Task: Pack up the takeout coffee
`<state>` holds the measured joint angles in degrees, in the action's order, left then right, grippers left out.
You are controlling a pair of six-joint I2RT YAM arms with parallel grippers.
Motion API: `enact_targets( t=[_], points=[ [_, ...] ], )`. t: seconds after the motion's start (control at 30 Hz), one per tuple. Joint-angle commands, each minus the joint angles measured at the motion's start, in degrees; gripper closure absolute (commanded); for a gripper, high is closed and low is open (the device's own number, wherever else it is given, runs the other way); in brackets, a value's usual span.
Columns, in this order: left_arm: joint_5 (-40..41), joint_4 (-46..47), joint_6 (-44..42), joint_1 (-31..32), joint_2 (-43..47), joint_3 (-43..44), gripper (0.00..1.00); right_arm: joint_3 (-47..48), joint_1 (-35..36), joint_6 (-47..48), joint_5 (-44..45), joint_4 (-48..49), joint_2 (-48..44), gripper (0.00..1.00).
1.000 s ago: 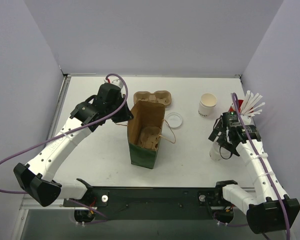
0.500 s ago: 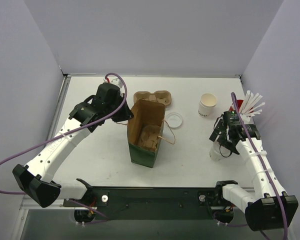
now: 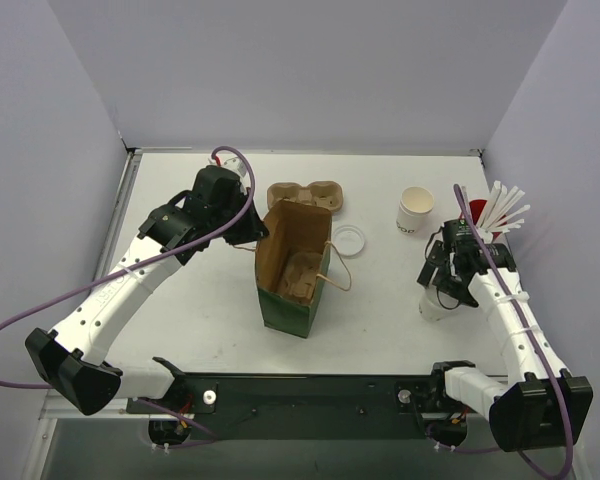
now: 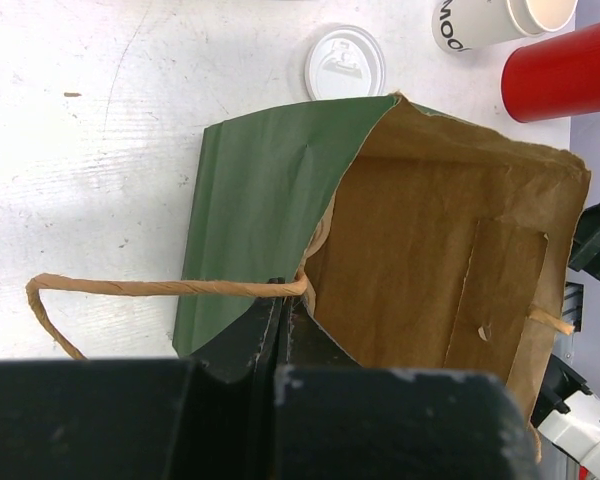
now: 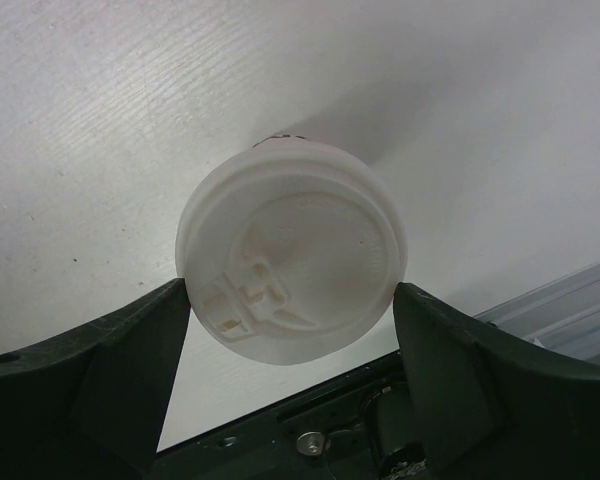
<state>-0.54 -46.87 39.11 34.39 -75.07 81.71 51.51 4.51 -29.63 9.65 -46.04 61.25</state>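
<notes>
One takeout coffee (image 5: 292, 255) carries a white lid and stands near the right front of the table (image 3: 432, 305). My right gripper (image 5: 292, 292) straddles it from above, and both fingers (image 5: 145, 340) touch the lid's rim. The other takeout coffee (image 3: 415, 210) is an open white cup farther back, also seen in the left wrist view (image 4: 480, 22). My left gripper (image 4: 280, 292) is shut on the rim of the green paper bag (image 4: 260, 190) beside its twine handle (image 4: 130, 288), holding the bag (image 3: 290, 275) open.
A brown pulp carrier (image 3: 305, 195) lies behind the bag, and another pulp shape (image 3: 300, 275) shows inside it. A loose white lid (image 3: 348, 240) lies right of the bag. A red cup of white straws (image 3: 490, 215) stands at the right wall.
The right gripper's jaws have narrowed onto the lidded cup, and the wrist has shifted slightly back. The left arm and the bag have stayed put.
</notes>
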Motion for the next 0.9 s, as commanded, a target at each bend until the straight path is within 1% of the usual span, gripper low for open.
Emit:
enact_targets(
  t=[0.0,0.3,0.7,0.8,0.83,0.87],
  points=[
    [-0.96,2.93,-0.62,-0.29,0.89,0.73,1.00,-0.18,-0.47,1.50,1.60,-1.77,1.41,0.23],
    [-1.13,2.75,-0.88,-0.29,0.45,0.99,1.00,-0.35,-1.09,1.94,0.81,-0.72,2.12,0.24],
    [-1.31,2.49,-1.06,-0.73,0.36,1.26,1.00,-2.73,-3.02,1.94,-1.47,0.95,2.29,0.29],
    [-1.22,2.40,-1.06,-0.73,0.45,1.34,1.00,-2.38,-3.19,1.85,-2.09,0.87,1.77,0.35],
    [-1.22,2.49,-1.06,-0.73,0.54,1.34,1.00,-2.11,-3.11,1.85,-2.44,0.87,1.68,0.41],
    [-1.22,2.31,-0.97,-0.73,0.36,1.34,1.00,-1.33,-3.19,1.85,-2.96,0.52,1.41,0.44]
  ],
)
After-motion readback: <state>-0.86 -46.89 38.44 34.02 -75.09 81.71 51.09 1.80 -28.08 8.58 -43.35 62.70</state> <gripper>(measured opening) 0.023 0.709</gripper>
